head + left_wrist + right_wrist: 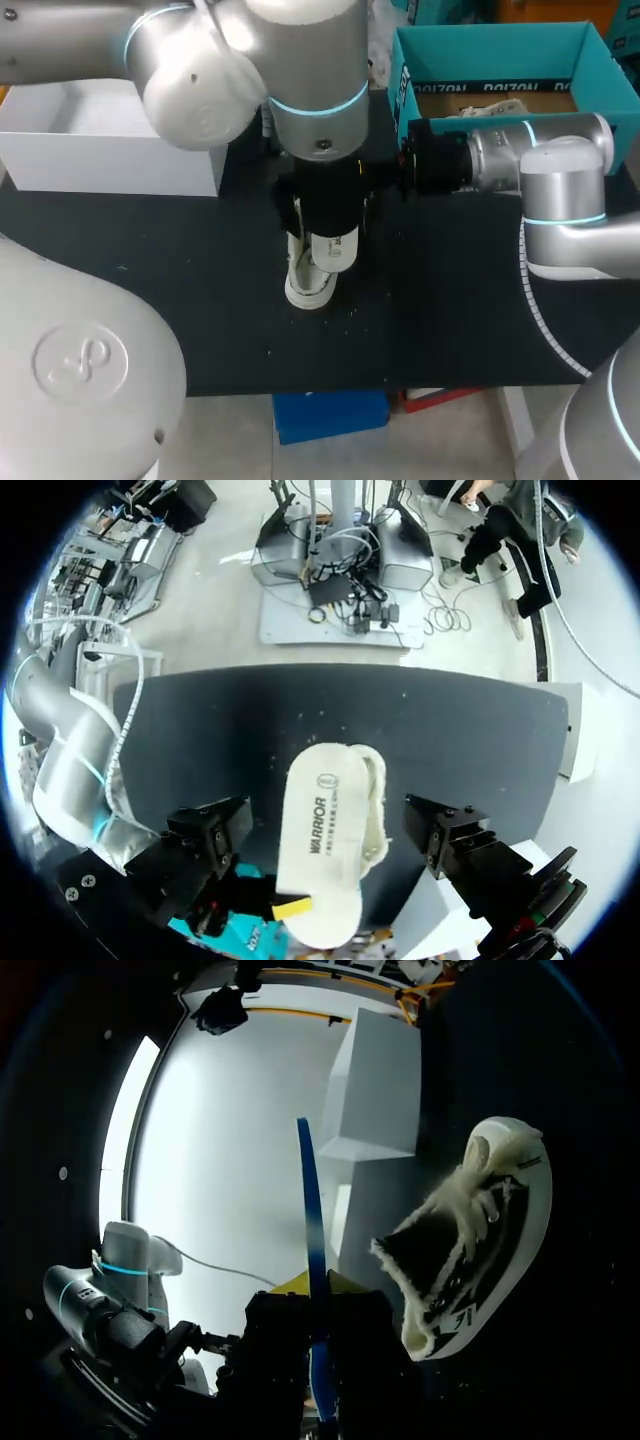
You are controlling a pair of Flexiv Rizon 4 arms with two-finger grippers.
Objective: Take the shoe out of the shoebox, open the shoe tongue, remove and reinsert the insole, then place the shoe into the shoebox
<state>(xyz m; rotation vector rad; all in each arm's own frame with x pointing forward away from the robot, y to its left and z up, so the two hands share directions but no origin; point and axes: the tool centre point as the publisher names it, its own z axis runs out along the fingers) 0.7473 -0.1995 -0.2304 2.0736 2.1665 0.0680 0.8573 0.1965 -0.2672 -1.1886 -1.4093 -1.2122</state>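
A white shoe (308, 285) stands on the black table (150, 290), heel toward the front edge. In the left wrist view its laces and fuzzy collar (376, 805) show beside the white printed insole (320, 840), which hovers over it. My left gripper (330, 842) hangs above with its black fingers (210, 840) wide open on either side, touching nothing. My right gripper (312, 1285) is shut on the toe end of the insole (308, 1200), seen edge-on as a thin blue strip, with the shoe (480, 1250) beside it. In the head view my left arm hides the right gripper.
The open teal shoebox (600, 70) stands at the back right, behind my right arm. A white box (100, 140) stands at the back left. Bare black tabletop lies left and right of the shoe.
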